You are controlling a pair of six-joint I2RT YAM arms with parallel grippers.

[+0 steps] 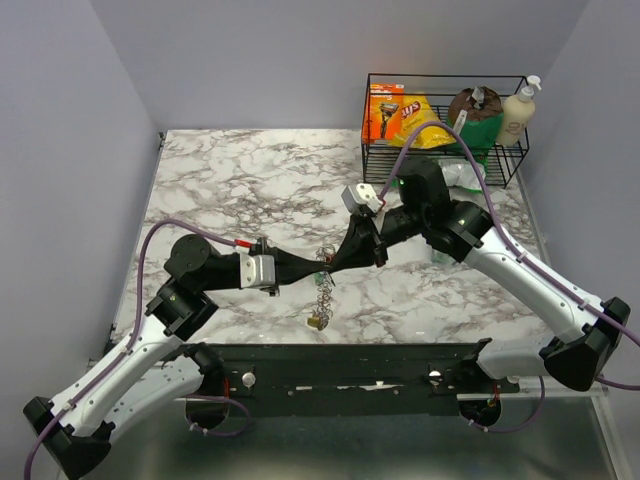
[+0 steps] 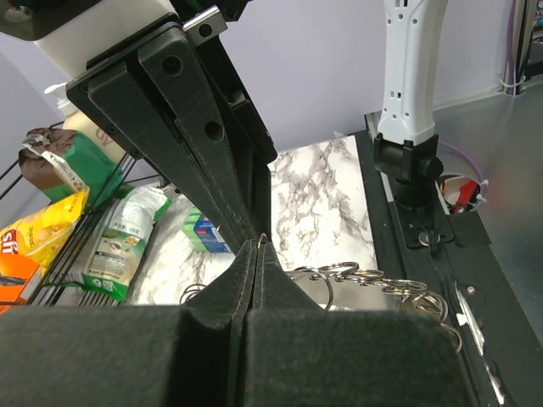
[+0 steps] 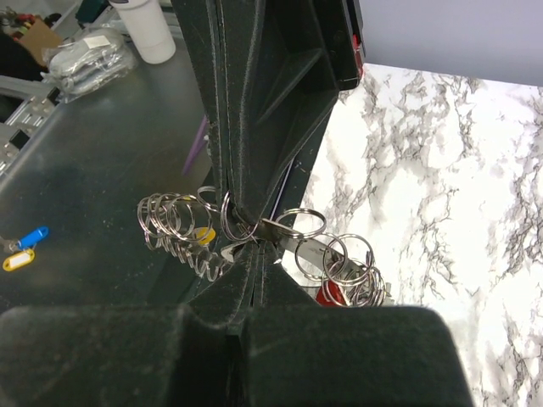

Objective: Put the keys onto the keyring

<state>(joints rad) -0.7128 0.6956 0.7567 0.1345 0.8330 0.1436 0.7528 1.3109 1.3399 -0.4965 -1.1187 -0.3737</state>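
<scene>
The keyring (image 1: 322,292), a string of coiled silvery wire rings with a small yellow-gold piece (image 1: 315,322), hangs between my two grippers above the table's front middle. My left gripper (image 1: 322,266) is shut, and a thin wire loop of the keyring (image 2: 262,238) shows at its fingertips. My right gripper (image 1: 338,262) meets it tip to tip and is shut on a flat silvery key blade (image 3: 293,237). In the right wrist view the rings (image 3: 174,220) hang to both sides, with a red key head (image 3: 329,293) among them. Other keys are hidden.
A black wire basket (image 1: 445,150) at the back right holds snack bags and a soap bottle. A plastic packet (image 1: 465,175) lies in front of it. A blue and yellow tag (image 3: 24,244) lies on the metal surface off the table.
</scene>
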